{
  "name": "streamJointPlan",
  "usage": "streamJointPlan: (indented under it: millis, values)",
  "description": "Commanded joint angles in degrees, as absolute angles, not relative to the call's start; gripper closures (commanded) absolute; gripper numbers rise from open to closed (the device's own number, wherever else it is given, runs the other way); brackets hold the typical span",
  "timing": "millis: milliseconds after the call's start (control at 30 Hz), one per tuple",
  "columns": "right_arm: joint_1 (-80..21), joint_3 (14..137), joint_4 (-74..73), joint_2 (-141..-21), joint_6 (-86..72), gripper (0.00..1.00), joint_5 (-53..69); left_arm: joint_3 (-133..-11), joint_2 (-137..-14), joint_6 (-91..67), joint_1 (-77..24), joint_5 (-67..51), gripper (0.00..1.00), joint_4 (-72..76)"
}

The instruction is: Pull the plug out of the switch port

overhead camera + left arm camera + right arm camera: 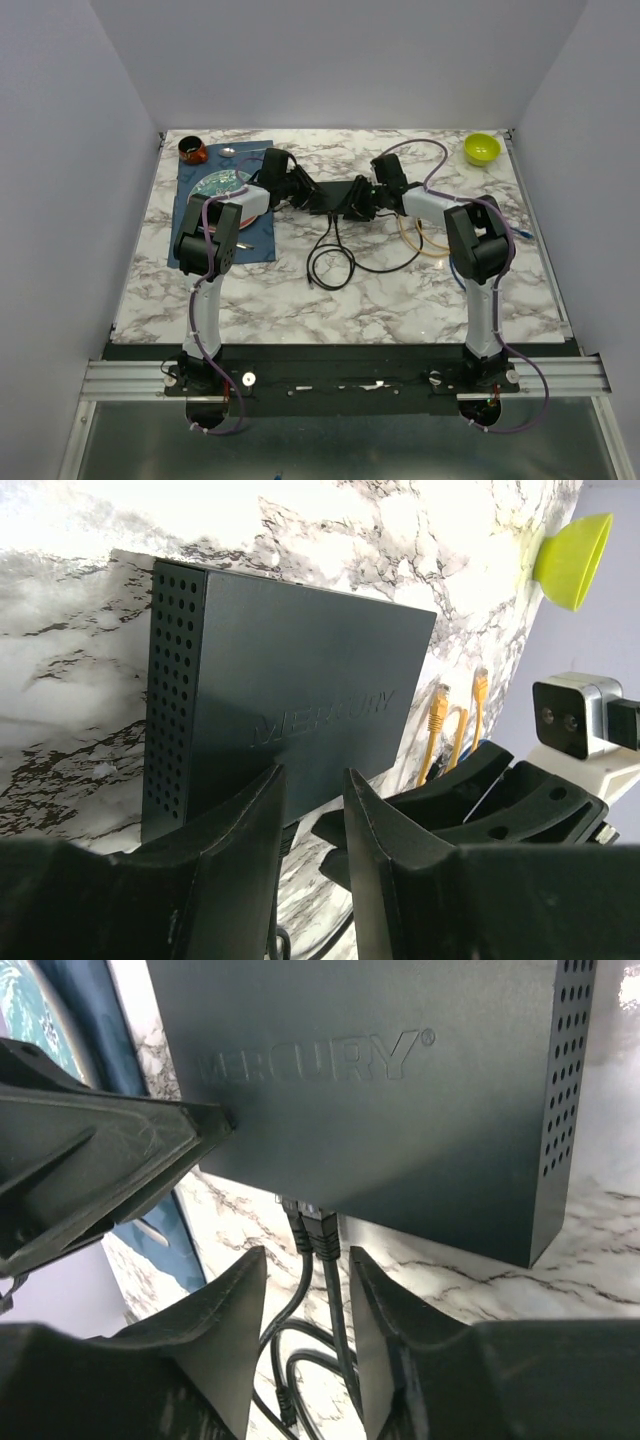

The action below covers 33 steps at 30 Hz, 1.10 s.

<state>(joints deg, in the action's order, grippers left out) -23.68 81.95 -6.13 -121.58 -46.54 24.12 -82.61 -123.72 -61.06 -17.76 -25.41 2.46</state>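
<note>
The switch [328,195] is a flat black box lying between my two grippers. In the right wrist view the switch [380,1090] has two black plugs [316,1226] seated side by side in its near edge. My right gripper [305,1285] is open, with one finger on each side of the two black cables just below the plugs, and touches neither. My left gripper [312,805] is open with a narrow gap, its tips at the switch's [300,700] other end with nothing between them. It also shows in the right wrist view [110,1160], tip against the switch's edge.
Black cable [330,262] loops on the marble in front of the switch. An orange-yellow cable [415,240] lies by the right arm, and its plugs [440,715] are loose. A green bowl [481,149] stands at the back right. A blue mat [255,245] with a plate [222,183], a spoon and a brown cup [193,151] is on the left.
</note>
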Motion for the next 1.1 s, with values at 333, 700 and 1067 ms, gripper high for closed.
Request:
streamJointPlan:
  millis: [333,700,1067]
  values:
    - [-24.96,83.76,-5.81,-125.77,-48.86,0.51,23.99,-81.21,-124.37,-60.73,-17.67,-26.37,0.56,0.09]
    - [-24.96,79.90,3.42,-125.95,-57.12,0.53,22.24,-80.68,-123.57,-60.21,-17.40,-27.07,0.56,-1.23]
    - [-24.35,74.10,10.98,-124.98,-64.15,0.60,21.45,-80.42,-123.40,-60.29,-17.40,-27.33,0.56,-1.23]
